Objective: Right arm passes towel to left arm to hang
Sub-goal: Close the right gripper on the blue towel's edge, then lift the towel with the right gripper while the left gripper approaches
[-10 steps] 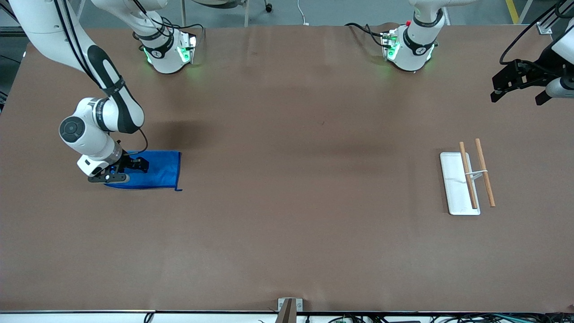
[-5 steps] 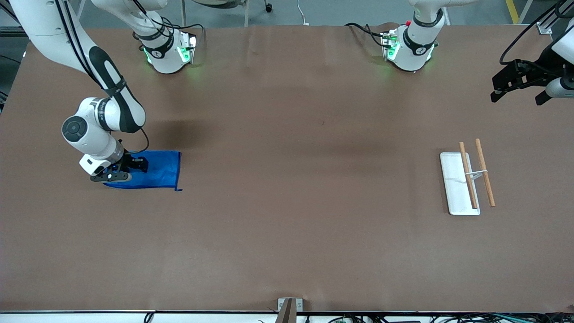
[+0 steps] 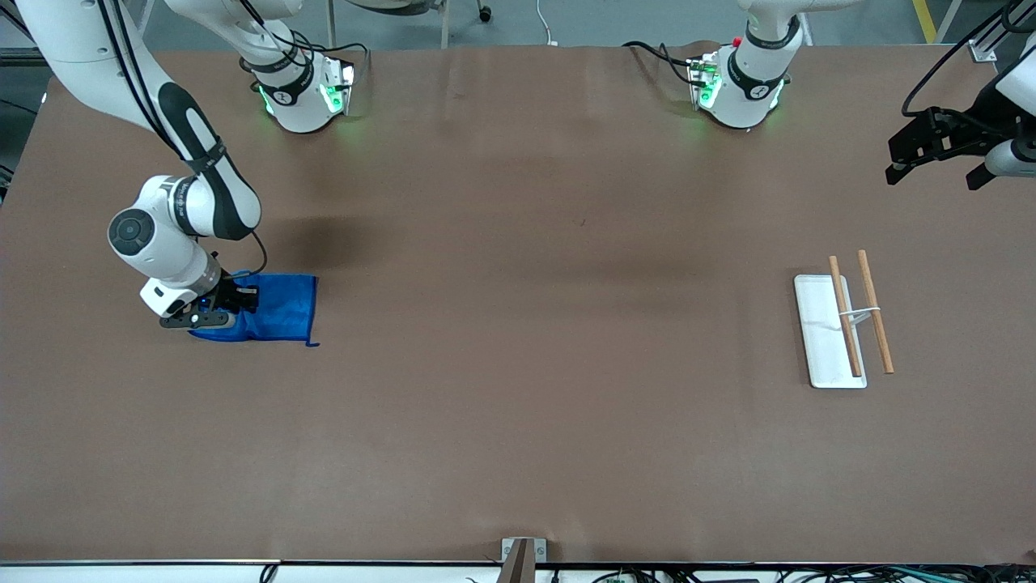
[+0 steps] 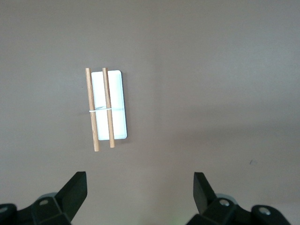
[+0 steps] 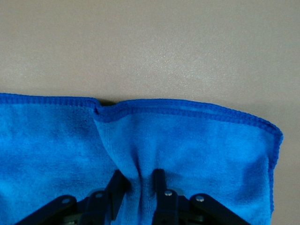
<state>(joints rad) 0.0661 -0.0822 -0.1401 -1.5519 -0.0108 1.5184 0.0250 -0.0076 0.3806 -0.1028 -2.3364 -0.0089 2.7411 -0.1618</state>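
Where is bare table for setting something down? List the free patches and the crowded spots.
Free: the wide middle stretch between the towel and the white rack; also the strip along the table edge nearest the front camera. Crowded: the towel, pinched by the right end effector, and the rack near the left end effector.

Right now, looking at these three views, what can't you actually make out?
- Front view: the right gripper and its wrist cover one end of the towel.
- Right wrist view: the towel runs off the frame edges; its loop is out of frame.
- Front view: the left gripper sits near the frame edge, the arm cut off.
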